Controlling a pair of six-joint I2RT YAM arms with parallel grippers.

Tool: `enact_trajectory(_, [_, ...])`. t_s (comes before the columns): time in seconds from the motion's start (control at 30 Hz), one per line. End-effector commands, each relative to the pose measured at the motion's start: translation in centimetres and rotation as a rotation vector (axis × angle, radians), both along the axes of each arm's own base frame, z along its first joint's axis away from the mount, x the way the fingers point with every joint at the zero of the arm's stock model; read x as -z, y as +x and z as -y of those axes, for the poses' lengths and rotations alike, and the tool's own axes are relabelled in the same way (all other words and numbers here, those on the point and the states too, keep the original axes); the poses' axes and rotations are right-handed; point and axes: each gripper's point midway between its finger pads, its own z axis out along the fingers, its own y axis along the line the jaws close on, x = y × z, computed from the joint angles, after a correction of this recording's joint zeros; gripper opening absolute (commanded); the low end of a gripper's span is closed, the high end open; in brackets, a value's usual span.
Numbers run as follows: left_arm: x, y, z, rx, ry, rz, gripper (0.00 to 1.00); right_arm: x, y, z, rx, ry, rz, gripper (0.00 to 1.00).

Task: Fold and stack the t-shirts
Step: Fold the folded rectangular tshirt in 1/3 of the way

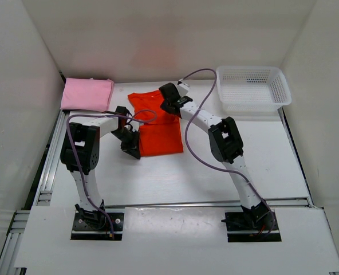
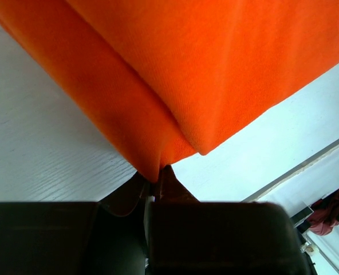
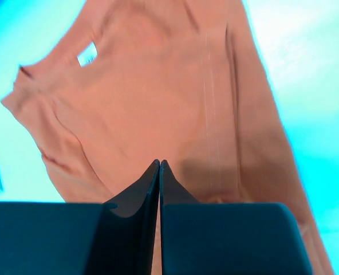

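A folded light pink cloth t-shirt [image 1: 87, 93] lies far left. The left gripper [image 2: 156, 186] pinches a folded corner of the bright orange-red cloth t-shirt [image 1: 161, 137], which is spread in the middle. The right gripper [image 3: 160, 165] hangs over the shirt's far edge with its jaws pressed together, and any cloth between them is hidden. A white plastic mesh basket [image 1: 252, 89] stands far right.

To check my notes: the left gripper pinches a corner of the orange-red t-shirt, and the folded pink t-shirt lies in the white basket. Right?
Only the place is wrong. The top view shows the pink t-shirt on the table, far left, apart from the white basket. The left gripper pinches a corner of the orange-red t-shirt.
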Motion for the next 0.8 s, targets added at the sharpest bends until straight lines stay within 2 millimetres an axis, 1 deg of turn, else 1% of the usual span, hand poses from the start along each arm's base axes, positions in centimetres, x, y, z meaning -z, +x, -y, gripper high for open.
enact_trajectory(0.0, [-0.2,-0.3,-0.2,0.003,-0.005,-0.003,0.1,-2.1,2.2,1.1,0.047,0.032,0.057,0.04])
enact_trajectory(0.03, [-0.5,-0.2,-0.2,0.003,-0.007,0.006,0.1,-2.7,1.9,1.4,0.016,0.042,0.045,0.04])
enact_trajectory(0.07, [-0.5,-0.4,-0.3,0.003,-0.005,-0.003,0.1,-3.0,1.4,1.5,-0.036,0.009,0.049,0.04])
enact_trajectory(0.1, [-0.5,-0.4,-0.3,0.003,-0.005,-0.003,0.1,-4.9,1.2,1.5,-0.071,0.004,0.078,0.04])
enact_trajectory(0.13, [-0.5,-0.4,-0.3,0.003,-0.005,-0.003,0.1,-4.2,0.3,1.9,-0.108,-0.026,0.058,0.04])
enact_trajectory(0.17, [-0.5,-0.4,-0.3,0.003,-0.005,-0.003,0.1,-4.2,-0.5,2.0,-0.158,-0.053,0.052,0.04])
enact_trajectory(0.2, [-0.5,-0.4,-0.3,0.003,-0.005,-0.003,0.1,-5.6,-1.6,1.7,-0.206,-0.026,0.05,0.04])
enact_trajectory(0.23, [-0.5,-0.4,-0.3,0.003,-0.005,-0.003,0.1,-3.4,-3.2,2.6,-0.218,-0.048,-0.007,0.04])
enact_trajectory(0.27, [-0.5,-0.4,-0.3,0.003,-0.005,-0.003,0.1,-2.8,-4.5,2.3,-0.24,-0.054,-0.031,0.04])
enact_trajectory(0.3, [-0.5,-0.4,-0.3,0.003,-0.005,-0.003,0.1,-3.1,-5.7,1.9,-0.236,-0.022,-0.042,0.04])
enact_trajectory(0.33, [-0.8,-0.3,-0.3,0.003,-0.007,0.006,0.1,-0.8,-7.3,2.8,-0.22,-0.024,-0.108,0.04])
enact_trajectory(0.37, [-0.8,-0.3,-0.3,0.003,-0.007,0.006,0.1,-0.8,-8.3,2.3,-0.214,0.016,-0.129,0.02])
enact_trajectory(0.4, [-0.8,-0.3,-0.3,0.003,-0.007,0.006,0.1,-0.2,-9.0,2.2,-0.156,0.083,-0.169,0.02])
enact_trajectory(0.43, [-0.8,-0.3,-0.3,0.003,-0.007,0.006,0.1,0.7,-9.5,2.2,-0.131,0.113,-0.199,0.02])
enact_trajectory(0.47, [-0.8,-0.3,-0.3,0.003,-0.007,0.006,0.1,1.7,-10.8,2.2,-0.115,0.131,-0.234,0.02])
enact_trajectory(0.5, [-0.8,-0.3,-0.3,0.003,-0.007,0.006,0.1,1.8,-10.6,1.9,-0.076,0.176,-0.238,0.02])
enact_trajectory(0.57, [-0.8,-0.5,-0.3,0.003,-0.005,-0.003,0.1,1.7,-10.9,1.4,-0.063,0.196,-0.246,0.01])
enact_trajectory(0.6, [-1.1,-0.4,-0.3,0.003,-0.008,0.007,0.1,1.3,-10.5,1.3,-0.059,0.198,-0.231,0.01])
enact_trajectory(0.67, [-1.1,-0.4,-0.4,0.002,0.001,0.009,0.1,0.5,-10.7,0.8,-0.08,0.165,-0.19,0.01])
enact_trajectory(0.7, [-1.1,-0.4,-0.4,0.002,0.001,0.009,0.1,-0.1,-10.0,1.0,-0.058,0.156,-0.161,0.01])
enact_trajectory(0.73, [-0.9,-0.7,-0.5,0.002,0.003,0.0,0.1,-0.7,-9.6,0.7,-0.06,0.165,-0.149,0.01])
enact_trajectory(0.77, [-0.9,-0.7,-0.5,0.002,0.003,0.0,0.1,0.3,-9.7,0.8,-0.057,0.15,-0.167,0.01])
